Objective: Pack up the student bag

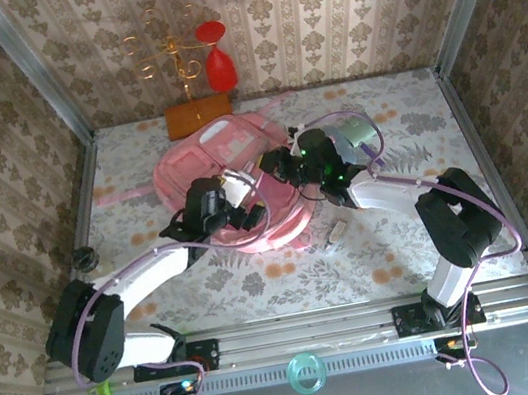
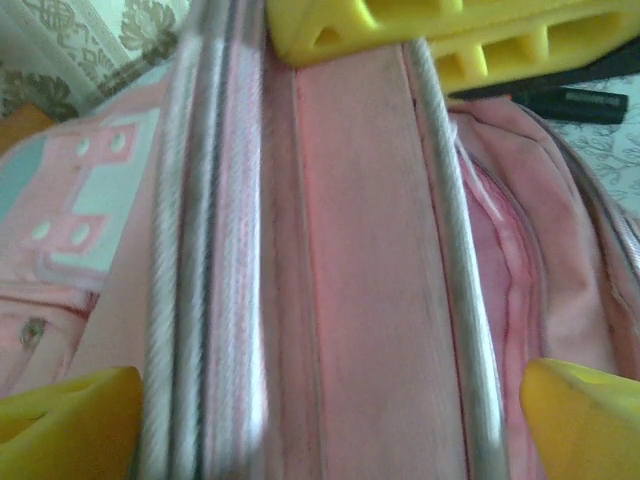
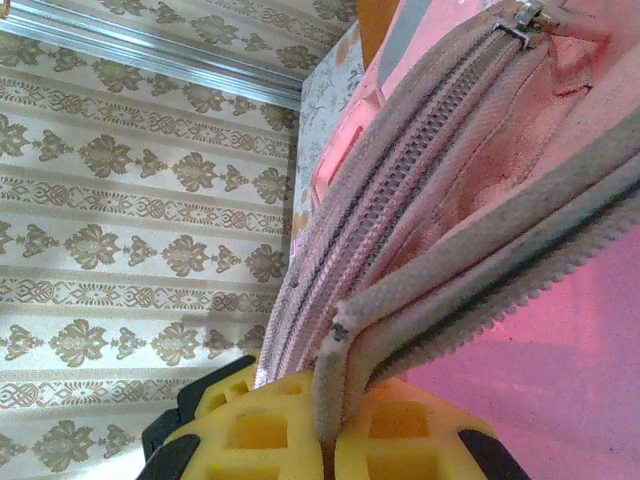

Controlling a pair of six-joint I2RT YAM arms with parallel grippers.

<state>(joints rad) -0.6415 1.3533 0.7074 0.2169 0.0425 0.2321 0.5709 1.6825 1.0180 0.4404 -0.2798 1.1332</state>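
Note:
The student bag (image 1: 228, 163), a big pink backpack with white-trimmed zippers, lies in the middle of the table. My right gripper (image 1: 284, 166) is at its right side, and its yellow fingers (image 3: 270, 430) are shut on the bag's white piped zipper edge (image 3: 345, 400), lifting it. My left gripper (image 1: 221, 213) is over the middle of the bag. In the left wrist view its yellow fingertips (image 2: 70, 420) stand far apart, open, with a pink panel and zipper tracks (image 2: 340, 300) spanning the gap. The right gripper's yellow fingers (image 2: 440, 35) show at the top of that view.
An orange block (image 1: 198, 115) and a gold stand holding a red glass (image 1: 216, 58) sit behind the bag. A clear container (image 1: 359, 126) lies at the right and a small item (image 1: 336, 233) in front. A black marker (image 2: 585, 100) lies beside the bag.

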